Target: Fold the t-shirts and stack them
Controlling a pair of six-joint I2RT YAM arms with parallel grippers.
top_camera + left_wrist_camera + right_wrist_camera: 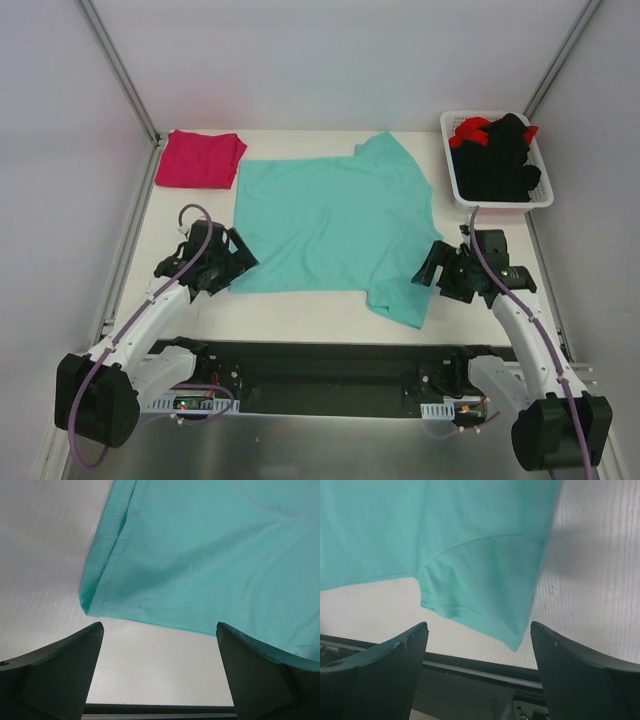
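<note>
We've got the teal t-shirt (330,225) spread flat on the table (300,305), with the folded pink t-shirt (200,158) at its 10 o'clock. The left gripper (238,262) sits at its 8 o'clock and the right gripper (430,268) at 4 o'clock by the sleeve (400,300), both with jaws wide apart and holding nothing.

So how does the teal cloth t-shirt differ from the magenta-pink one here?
The teal cloth t-shirt lies spread flat on the table; the magenta-pink cloth t-shirt is folded small at its far left corner. Teal covers far more surface than pink. Both are plain, single-coloured.
</note>
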